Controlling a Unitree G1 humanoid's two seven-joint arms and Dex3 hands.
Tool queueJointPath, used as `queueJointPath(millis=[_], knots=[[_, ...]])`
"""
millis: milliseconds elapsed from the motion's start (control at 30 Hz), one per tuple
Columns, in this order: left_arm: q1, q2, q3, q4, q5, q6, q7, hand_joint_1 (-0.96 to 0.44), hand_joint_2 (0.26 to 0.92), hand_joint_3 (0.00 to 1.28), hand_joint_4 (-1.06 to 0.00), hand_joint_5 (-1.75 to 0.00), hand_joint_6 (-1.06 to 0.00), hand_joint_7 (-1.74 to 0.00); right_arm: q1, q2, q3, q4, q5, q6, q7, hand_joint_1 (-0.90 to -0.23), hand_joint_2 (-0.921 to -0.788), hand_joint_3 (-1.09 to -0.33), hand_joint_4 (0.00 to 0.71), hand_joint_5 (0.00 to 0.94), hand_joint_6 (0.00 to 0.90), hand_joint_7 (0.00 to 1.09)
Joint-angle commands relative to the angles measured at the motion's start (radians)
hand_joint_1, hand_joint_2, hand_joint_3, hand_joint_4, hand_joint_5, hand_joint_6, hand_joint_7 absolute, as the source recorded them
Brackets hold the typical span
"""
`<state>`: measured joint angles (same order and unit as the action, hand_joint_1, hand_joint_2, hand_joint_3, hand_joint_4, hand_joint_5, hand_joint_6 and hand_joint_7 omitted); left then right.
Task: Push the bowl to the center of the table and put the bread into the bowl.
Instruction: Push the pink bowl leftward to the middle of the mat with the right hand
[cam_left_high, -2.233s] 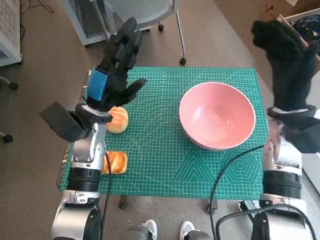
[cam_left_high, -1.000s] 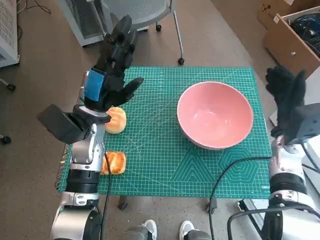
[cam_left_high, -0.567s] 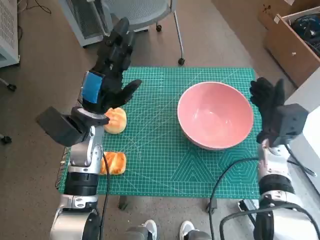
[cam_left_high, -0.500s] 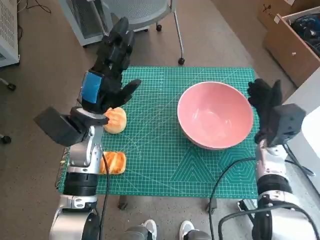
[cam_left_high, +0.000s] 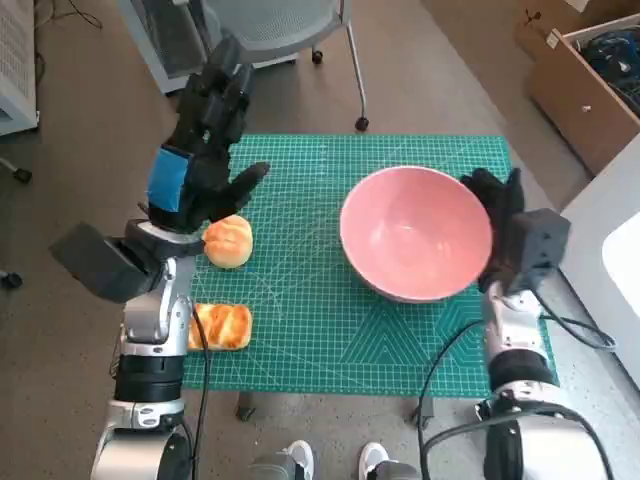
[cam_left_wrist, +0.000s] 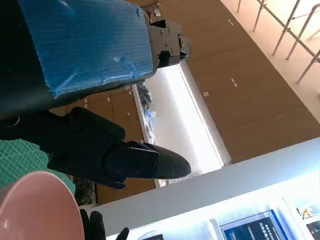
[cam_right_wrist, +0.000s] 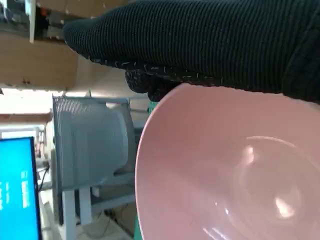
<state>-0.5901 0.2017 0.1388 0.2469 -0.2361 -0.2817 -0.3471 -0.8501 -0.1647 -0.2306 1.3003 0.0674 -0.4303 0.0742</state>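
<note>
Right now I have the gloved right hand (cam_left_high: 497, 215) pressed flat against the outer rim of the wide pink ceramic bowl (cam_left_high: 415, 245), on the side away from the table's middle; its fingers stand upright and close together along the rim, holding nothing. From the right wrist camera the glove (cam_right_wrist: 200, 45) lies directly over the bowl's edge (cam_right_wrist: 220, 170). That bowl sits on the green gridded cutting mat (cam_left_high: 300, 300), right of centre. My blue-taped left hand (cam_left_high: 195, 165) hangs raised above the mat's left part, fingers spread wide and empty. Just below its thumb lies a round golden bread roll (cam_left_high: 228, 241), and nearer to me, at the mat's left edge, a flatter toasted bun (cam_left_high: 222, 326) rests apart from it.
</note>
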Motion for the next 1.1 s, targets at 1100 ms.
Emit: queueJointPath(millis=[1100], knots=[[0.091,0.013,0.033,-0.087,-0.003,0.027,0.049,-0.65,0.921,0.22,0.00,0.00,0.00,-0.25,-0.093,0.074,0.025,-0.003,-0.031,0.031,0.066,-0.588,-0.921,-0.884,0.186,0.002,0.158,0.23]])
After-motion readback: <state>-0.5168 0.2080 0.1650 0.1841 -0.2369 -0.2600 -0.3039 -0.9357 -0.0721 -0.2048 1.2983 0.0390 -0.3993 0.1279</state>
